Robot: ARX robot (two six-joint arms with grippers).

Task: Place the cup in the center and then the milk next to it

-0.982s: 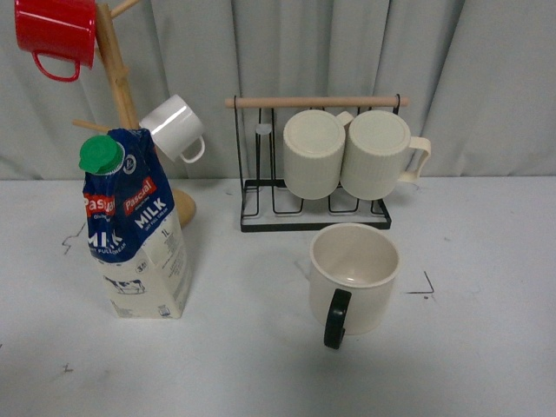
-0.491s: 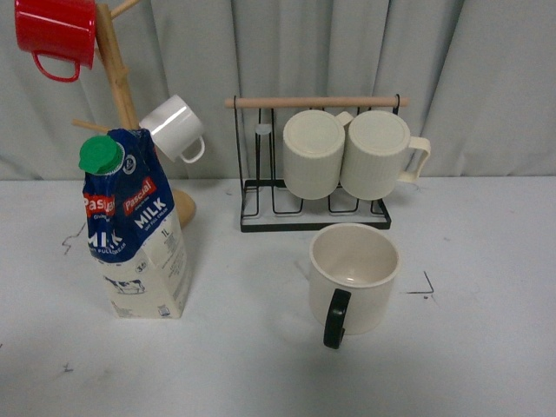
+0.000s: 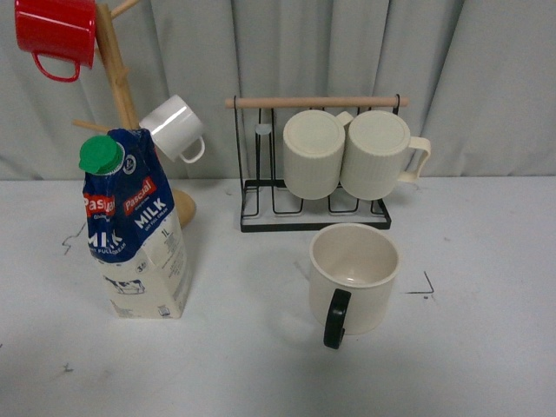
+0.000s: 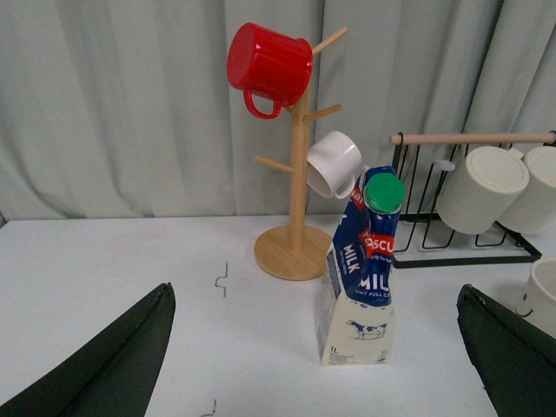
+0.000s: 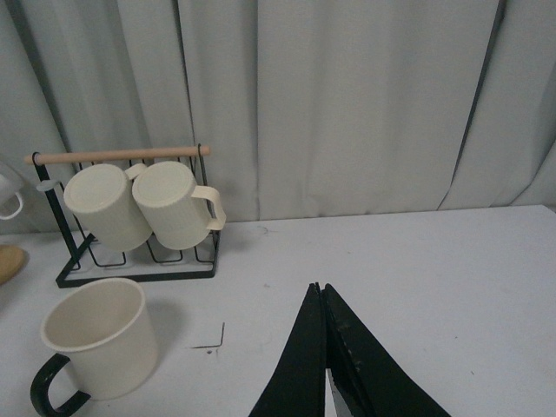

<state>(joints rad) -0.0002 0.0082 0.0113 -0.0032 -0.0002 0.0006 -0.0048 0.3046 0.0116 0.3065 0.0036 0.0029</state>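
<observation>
Here the cup [image 3: 354, 278] stands upright on the white table [image 3: 261, 365], mouth up and empty, with its black handle [image 3: 335, 318] pointing to about 6 o'clock, toward the robot. At 12 o'clock from it, close by but apart, sits the black wire rack [image 3: 261, 187] with a wooden rod [image 3: 314, 102] across its top. Two ribbed cream mugs [image 3: 314, 154] [image 3: 375, 152] lie tipped on the rack side by side, their bases facing the camera. The milk carton [image 3: 135, 230] stands upright at 9 o'clock from the cup, well apart from it, with its green cap [image 3: 102, 155] on and its top crumpled. Just behind the carton, at its 12 o'clock, rises the wooden mug tree [image 3: 117, 78]. A red mug [image 3: 56, 30] hangs high on the tree and a small white mug [image 3: 174, 126] hangs lower, at about 2 o'clock from the cap. A small black corner mark [image 3: 426, 287] lies on the table at 3 o'clock from the cup. In the left wrist view, the left gripper [image 4: 314, 291] is spread wide and holds nothing, and the carton shows between its two dark fingers [image 4: 113, 365]. In the right wrist view, the right gripper [image 5: 319, 291] is clenched, its fingers pressed together on nothing above bare table, and the cup lies at about 9 o'clock from the fingertips.
</observation>
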